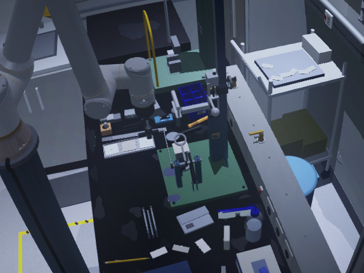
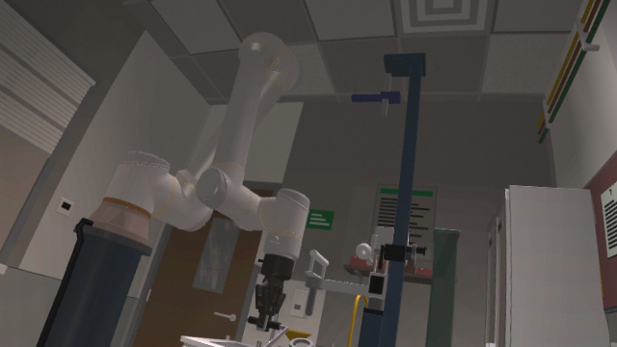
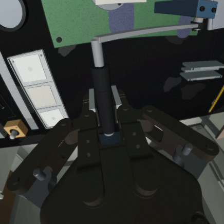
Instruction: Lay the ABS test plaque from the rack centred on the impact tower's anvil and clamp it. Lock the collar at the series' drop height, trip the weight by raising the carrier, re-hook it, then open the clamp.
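On the green base plate [image 1: 203, 171] at the bench's middle stands the impact tower [image 1: 219, 95], with the anvil and a pale plaque [image 1: 180, 149] at its foot under a ring. The clamp's black lever handle [image 3: 102, 97] is held in my closed gripper [image 3: 106, 120], which stands at the plate's far left corner [image 1: 148, 131]. From the handle a grey lever arm [image 3: 143, 32] runs to the blue clamp block [image 3: 187, 7]. The plaque rack [image 1: 128, 146] lies just left of me with three pale plaques. The carrier [image 1: 193, 108] juts from the column, with the collar [image 1: 218, 77] above it.
Behind the tower sit a blue compartment tray [image 1: 191, 93] and a second green plate with a yellow hoop [image 1: 150, 47]. A grey rail [image 1: 269, 158] runs along the bench's right side. Near me lie an orange block [image 1: 106, 128], thin rods [image 1: 149, 222], a pencil [image 1: 126, 261] and loose plaques [image 1: 180, 248].
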{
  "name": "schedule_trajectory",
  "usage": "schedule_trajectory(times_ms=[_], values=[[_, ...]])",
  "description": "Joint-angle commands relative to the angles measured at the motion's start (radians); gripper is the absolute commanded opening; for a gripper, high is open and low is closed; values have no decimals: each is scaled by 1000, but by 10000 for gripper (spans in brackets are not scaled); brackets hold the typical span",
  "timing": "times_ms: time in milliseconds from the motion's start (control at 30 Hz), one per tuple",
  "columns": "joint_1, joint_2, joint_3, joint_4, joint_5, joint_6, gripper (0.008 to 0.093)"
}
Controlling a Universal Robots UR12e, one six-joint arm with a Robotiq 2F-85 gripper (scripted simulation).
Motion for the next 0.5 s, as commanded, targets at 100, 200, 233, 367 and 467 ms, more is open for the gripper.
schedule_trajectory(times_ms=[100,200,233,367,467], values=[[-8,-22,2,18,-1,-8,80],[-14,-38,3,33,-1,-14,80],[-17,-43,3,38,-1,-17,80],[-27,-65,4,58,-1,-27,80],[-36,-80,5,74,-1,-35,80]])
